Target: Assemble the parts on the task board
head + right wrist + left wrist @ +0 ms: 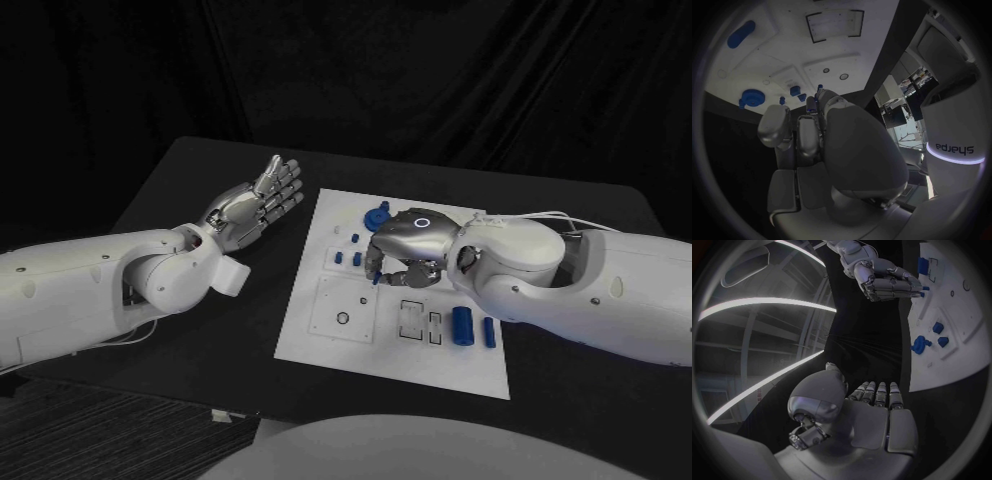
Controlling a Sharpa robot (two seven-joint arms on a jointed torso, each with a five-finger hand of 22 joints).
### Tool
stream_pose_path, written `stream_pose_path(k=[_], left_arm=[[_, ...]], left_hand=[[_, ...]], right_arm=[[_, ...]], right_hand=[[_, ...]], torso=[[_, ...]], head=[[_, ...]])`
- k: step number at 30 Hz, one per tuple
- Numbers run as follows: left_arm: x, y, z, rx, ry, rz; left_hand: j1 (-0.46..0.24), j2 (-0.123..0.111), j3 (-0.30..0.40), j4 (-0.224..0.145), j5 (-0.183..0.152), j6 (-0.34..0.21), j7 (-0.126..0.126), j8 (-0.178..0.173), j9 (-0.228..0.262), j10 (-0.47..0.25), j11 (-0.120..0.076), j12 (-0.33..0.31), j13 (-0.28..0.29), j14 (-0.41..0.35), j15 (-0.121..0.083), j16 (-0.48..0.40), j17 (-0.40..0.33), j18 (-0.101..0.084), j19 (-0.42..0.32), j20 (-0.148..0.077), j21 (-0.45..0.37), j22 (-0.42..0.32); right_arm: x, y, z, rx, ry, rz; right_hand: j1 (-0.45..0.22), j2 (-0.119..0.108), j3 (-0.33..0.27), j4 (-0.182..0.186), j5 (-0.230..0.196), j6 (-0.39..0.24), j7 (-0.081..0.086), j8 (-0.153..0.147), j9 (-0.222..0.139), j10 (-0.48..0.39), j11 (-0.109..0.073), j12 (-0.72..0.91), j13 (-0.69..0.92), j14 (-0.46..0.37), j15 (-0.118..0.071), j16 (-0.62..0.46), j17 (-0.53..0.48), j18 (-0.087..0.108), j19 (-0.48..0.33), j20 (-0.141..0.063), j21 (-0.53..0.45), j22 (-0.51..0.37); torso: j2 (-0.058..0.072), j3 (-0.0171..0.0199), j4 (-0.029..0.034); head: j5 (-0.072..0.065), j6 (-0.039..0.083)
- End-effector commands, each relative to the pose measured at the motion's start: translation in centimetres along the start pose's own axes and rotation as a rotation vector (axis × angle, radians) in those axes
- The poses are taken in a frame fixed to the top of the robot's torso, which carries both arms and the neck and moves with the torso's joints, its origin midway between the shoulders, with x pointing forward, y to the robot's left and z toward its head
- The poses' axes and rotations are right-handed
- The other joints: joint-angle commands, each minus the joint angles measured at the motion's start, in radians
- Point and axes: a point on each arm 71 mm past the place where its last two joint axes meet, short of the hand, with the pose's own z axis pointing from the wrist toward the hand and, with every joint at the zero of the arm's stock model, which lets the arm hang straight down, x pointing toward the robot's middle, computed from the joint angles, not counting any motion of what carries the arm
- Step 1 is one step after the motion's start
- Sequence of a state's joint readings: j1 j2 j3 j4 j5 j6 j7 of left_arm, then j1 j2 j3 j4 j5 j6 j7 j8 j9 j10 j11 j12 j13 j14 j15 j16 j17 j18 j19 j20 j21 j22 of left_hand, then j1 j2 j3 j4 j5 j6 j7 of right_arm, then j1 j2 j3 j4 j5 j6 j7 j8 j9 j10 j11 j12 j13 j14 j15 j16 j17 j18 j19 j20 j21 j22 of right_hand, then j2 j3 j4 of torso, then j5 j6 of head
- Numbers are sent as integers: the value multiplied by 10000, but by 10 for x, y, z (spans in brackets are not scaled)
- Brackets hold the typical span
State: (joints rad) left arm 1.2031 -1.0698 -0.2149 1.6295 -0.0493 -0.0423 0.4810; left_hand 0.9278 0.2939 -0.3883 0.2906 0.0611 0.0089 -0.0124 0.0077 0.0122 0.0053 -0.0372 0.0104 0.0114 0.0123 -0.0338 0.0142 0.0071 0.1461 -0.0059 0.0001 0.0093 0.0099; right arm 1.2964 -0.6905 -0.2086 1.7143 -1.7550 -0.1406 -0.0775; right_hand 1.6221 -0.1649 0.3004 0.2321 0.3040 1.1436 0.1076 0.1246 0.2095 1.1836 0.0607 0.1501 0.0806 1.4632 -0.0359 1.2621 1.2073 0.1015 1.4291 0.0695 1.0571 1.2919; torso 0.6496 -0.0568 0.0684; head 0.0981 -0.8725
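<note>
the table point(188, 180) carries the board point(476, 375) at its centre. the right hand point(407, 250) hangs over the board's middle, fingers curled downward, a small blue peg point(378, 277) at its fingertips; in the right wrist view the peg point(819, 88) sits between the fingers, so it looks pinched, though whether it is already seated in a hole i cannot tell. the left hand point(257, 205) lies off the board at about nine o'clock from it, released, fingers straight and apart, holding nothing.

as a judgement, the task is partway. at the board's four o'clock two long blue bars point(463, 325) lie loose beside the rectangular slots point(414, 312), which look unfilled. at twelve o'clock a round blue part point(378, 214) sits on the board, with small blue blocks point(348, 257) at about ten o'clock; whether these are seated or just lying there i cannot tell. a round hole point(343, 318) at eight o'clock looks open. most of the placing seems left.
</note>
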Motion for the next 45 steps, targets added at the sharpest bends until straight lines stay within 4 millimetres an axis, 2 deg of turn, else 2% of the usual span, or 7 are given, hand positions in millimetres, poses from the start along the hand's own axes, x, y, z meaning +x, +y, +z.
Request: stream_pose_path(k=[1, 7, 20, 45], left_arm=[[2, 0, 1, 96, 34, 3], [3, 0, 1, 70, 87, -26], [3, 2, 1, -28, 175, -79], [4, 4, 2, -141, 270, -135]], left_hand=[[133, -30, 425, -147, -115, 8, -1, -48, -93, -37, 33, 22, -70, -123, -11, -142, -71, -421, 59, -8, -93, -99], [76, -52, 450, -68, -133, 18, 34, -45, -90, -37, 31, 29, -68, -123, 50, -142, -71, -421, 59, 53, -93, -99], [79, -57, 483, -63, -126, 23, 54, -44, -89, -37, 56, 33, -68, -123, 145, -142, -71, -423, 59, 146, -93, -99], [132, -51, 554, -98, -119, 40, 120, -39, -84, -38, 77, 34, -68, -123, 188, -142, -71, -417, 59, 199, -93, -99]], right_arm=[[5, -1, 2, 171, 223, -325], [12, 2, 6, 149, 361, -248], [22, 7, 10, 127, 242, -35], [31, 13, 17, 107, 105, 56]], right_hand=[[-47, -190, 661, -39, 65, 46, 31, -172, 84, 606, -155, 153, 279, 296, 17, -144, -61, -89, -21, -6, 12, 1564], [-121, -235, 702, -72, 88, 5, 43, -208, 76, 598, -146, 146, 286, 286, 24, -170, -92, -78, -42, -2, -49, 1548], [-230, -273, 719, -96, 94, -22, 55, -236, 72, 589, -135, 144, 298, 269, 37, -193, -117, -65, -72, 7, -127, 1528], [-257, -311, 750, -184, 153, -17, 46, -246, 77, 604, -145, 160, 319, 239, 32, -253, -184, -45, -112, 10, -234, 1502]], torso=[[5, 0, 16], [53, -2, 21], [42, -2, 5], [43, -5, 5]], head=[[-18, -2], [-16, -2], [32, -2], [18, -2]])
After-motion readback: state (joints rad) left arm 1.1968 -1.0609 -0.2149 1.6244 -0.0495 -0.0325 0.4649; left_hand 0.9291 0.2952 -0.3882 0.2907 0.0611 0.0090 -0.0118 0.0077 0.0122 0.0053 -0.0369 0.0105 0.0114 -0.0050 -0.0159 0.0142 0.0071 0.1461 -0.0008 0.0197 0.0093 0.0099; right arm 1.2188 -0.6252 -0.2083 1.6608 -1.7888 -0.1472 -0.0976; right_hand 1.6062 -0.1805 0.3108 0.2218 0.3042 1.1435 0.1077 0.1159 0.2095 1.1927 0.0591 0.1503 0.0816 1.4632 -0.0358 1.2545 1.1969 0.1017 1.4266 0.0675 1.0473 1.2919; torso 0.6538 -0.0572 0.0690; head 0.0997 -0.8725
